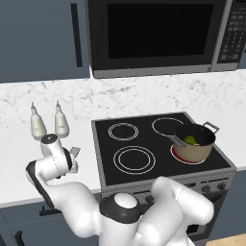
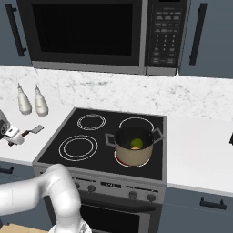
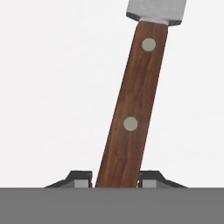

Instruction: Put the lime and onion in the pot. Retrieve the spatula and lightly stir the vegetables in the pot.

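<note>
Spatula (image 3: 131, 109) handle sits clamped in your end effector (image 3: 116, 179), blade toward twelve o'clock, ready for stirring the pot (image 1: 194, 142).

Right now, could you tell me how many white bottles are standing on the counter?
2: one white bottle and a second bottle beside it, both upright by the backsplash on the counter, left of the stove.

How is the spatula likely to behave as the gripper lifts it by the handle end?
The spatula looks rigid, with a riveted wooden handle, so it probably won't flex. The fingertips flank the handle's far end, so the metal blade's weight may make it droop or pivot. Flat, so unlikely to roll.
</note>
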Motion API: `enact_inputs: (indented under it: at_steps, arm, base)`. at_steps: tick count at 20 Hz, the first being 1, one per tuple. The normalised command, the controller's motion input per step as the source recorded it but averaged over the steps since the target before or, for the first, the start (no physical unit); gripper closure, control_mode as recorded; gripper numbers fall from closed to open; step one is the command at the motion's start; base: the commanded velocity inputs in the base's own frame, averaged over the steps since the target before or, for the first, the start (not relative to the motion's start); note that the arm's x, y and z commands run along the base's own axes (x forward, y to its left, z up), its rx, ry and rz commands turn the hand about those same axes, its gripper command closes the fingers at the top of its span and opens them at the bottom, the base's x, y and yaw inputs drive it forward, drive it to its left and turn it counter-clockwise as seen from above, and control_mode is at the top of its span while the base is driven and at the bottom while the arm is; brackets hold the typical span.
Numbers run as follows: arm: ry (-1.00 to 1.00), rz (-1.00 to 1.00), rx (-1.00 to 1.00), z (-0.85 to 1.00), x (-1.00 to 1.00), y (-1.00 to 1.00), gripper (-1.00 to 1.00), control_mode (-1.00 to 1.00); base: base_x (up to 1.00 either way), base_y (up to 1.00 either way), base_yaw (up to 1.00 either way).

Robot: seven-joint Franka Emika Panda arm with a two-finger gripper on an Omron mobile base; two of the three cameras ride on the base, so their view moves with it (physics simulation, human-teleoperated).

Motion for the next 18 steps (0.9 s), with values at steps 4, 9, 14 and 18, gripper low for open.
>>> enact_inputs:
  at_steps: [4, 9, 14, 18]
  arm:
    - [-0.15, -0.01, 0.02, 0.44, -0.71, -0.06, 1.0, -1.0]
    - [-0.24, -0.06, 0.14, 0.97, -1.0, -0.37, 1.0, -1.0]
    - [-0.06, -0.2, 0.34, 1.0, -0.84, -0.8, 1.0, -1.0]
    - [0.0, -0.3, 0.46, 1.0, -0.58, -0.99, 1.0, -1.0]
  base:
    - [0.0, 0.0, 0.0]
    - [0.0, 0.0, 0.0]
    - [0.0, 0.0, 0.0]
    - [0.0, 0.0, 0.0]
